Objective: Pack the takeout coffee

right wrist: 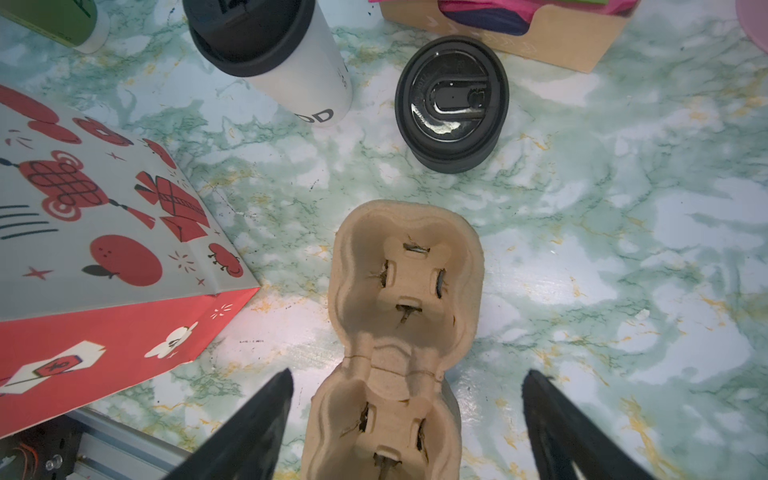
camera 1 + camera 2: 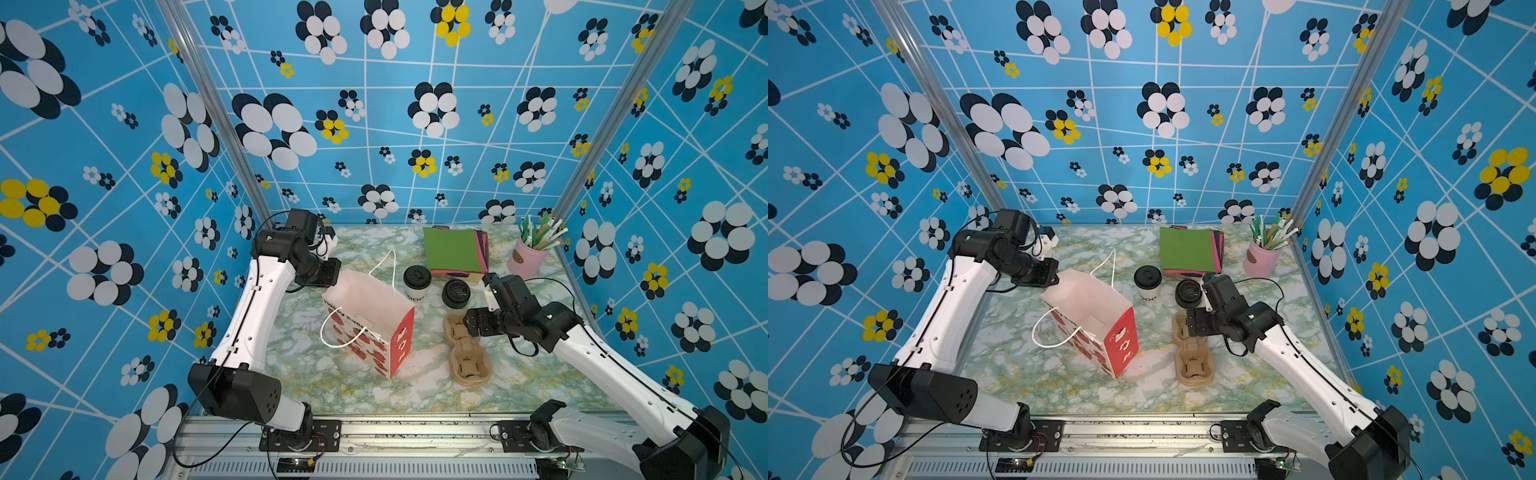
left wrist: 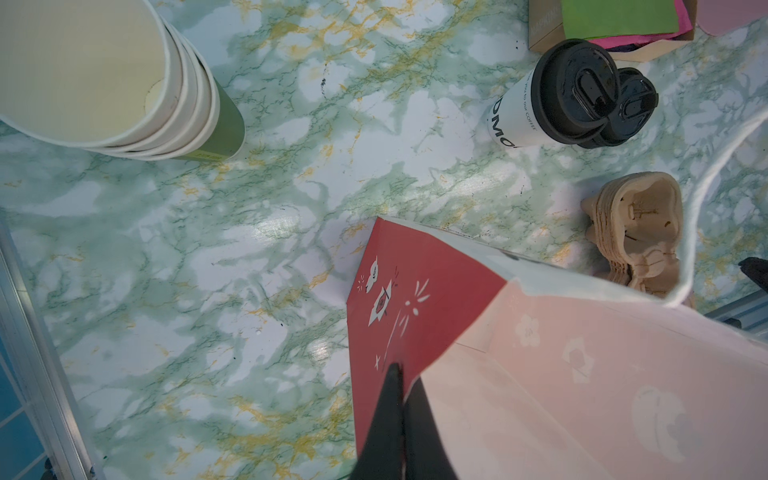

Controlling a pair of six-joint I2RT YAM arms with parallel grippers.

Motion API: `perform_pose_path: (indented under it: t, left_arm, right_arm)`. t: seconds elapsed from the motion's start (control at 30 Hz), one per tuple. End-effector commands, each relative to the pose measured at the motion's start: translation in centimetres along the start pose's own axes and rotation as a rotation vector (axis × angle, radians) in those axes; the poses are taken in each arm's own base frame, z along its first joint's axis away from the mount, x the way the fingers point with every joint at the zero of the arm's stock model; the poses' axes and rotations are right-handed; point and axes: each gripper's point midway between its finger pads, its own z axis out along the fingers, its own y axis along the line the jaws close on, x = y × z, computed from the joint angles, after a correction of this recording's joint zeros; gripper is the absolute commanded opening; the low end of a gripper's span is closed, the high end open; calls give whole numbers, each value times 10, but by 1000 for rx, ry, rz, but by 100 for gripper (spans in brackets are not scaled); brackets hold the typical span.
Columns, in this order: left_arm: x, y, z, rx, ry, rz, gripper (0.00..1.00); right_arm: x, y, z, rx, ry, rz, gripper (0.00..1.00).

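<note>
- One takeout coffee (image 2: 417,282) stands upright on the marble table (image 2: 519,374), a little right of centre and just below the middle of both top views. It is right of the bag and left of the lids, apart from both, and neither pincer touches it.
- One paper bag (image 2: 370,324) stands open at the centre of the frame. It has red side panels and two white cord handles, and nothing shows inside it.
- One stack of black lids (image 2: 456,293) sits just right of the coffee. How many lids it holds cannot be told.
- One stack of nested pulp cup carriers (image 2: 467,349) lies right of the bag, and the top carrier shows two wells. The number of layers is unclear.
- One nested stack of lidless cups (image 3: 124,83) shows in the left wrist view, with about four rims visible.
- One pile of napkins (image 2: 453,249), green on top, lies at the back of the table. One pink cup of straws (image 2: 528,257) stands to its right.
- The left gripper (image 3: 401,374) has its two dark fingers pressed together on the bag's rim, where the red panel meets the pale inside. In a top view this is the bag's upper left corner.
- The right gripper (image 1: 409,374) has its fingers set wide apart. They hover well above the carrier stack, and they hold nothing. They do not touch the table.
</note>
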Motion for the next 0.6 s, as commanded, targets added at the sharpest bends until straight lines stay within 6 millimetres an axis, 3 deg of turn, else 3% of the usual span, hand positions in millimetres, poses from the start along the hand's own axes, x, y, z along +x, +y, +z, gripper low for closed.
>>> perform_pose_path:
  t: [0.0, 0.23, 0.57]
  left_arm:
    - [0, 2, -5, -1, -36, -11, 0]
    - [-3, 0, -6, 15, -54, -24, 0]
    - [-3, -2, -3, 32, -53, -28, 0]
  right_arm:
    - [23, -10, 11, 48, 99, 61, 80]
    - [45, -10, 18, 53, 175, 93, 69]
    - [57, 2, 29, 83, 221, 23, 64]
